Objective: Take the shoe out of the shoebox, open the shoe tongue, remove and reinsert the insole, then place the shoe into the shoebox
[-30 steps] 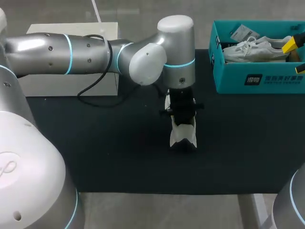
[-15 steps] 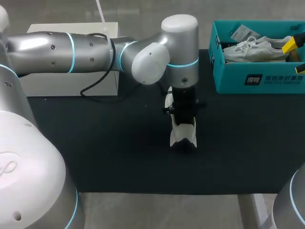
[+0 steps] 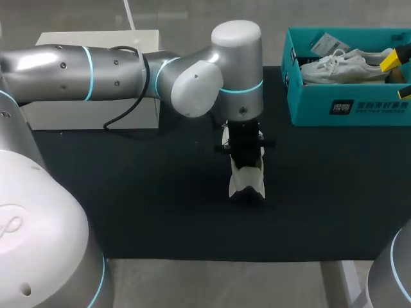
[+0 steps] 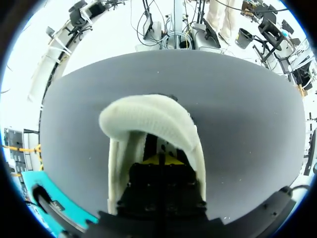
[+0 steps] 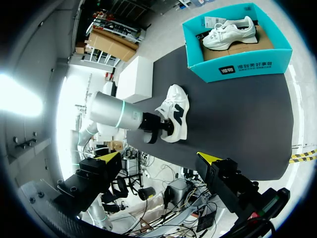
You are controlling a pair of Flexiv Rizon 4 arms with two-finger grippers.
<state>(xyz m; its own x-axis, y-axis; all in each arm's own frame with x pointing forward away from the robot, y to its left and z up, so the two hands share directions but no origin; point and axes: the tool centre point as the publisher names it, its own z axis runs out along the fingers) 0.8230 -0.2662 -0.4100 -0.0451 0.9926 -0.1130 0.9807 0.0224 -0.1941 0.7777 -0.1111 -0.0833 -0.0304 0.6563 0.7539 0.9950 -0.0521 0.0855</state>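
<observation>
The teal shoebox [image 3: 350,106] holds one white shoe [image 3: 340,67] and a paper tag [image 3: 327,43], the right gripper [image 5: 158,157] hangs spread and empty by its right end, and well apart from it a second shoe [image 3: 247,179] stands on the black mat [image 3: 128,192] with the left gripper [image 4: 161,159] sunk inside, grip impossible to tell.

White box [image 3: 77,114] at black mat's [image 3: 128,205] edge

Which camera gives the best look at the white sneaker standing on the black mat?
The right wrist view: the white sneaker shows nearly whole and side-on. In the head view the left arm covers all but one end. The left wrist view shows only a curved white part of it, close up.
</observation>
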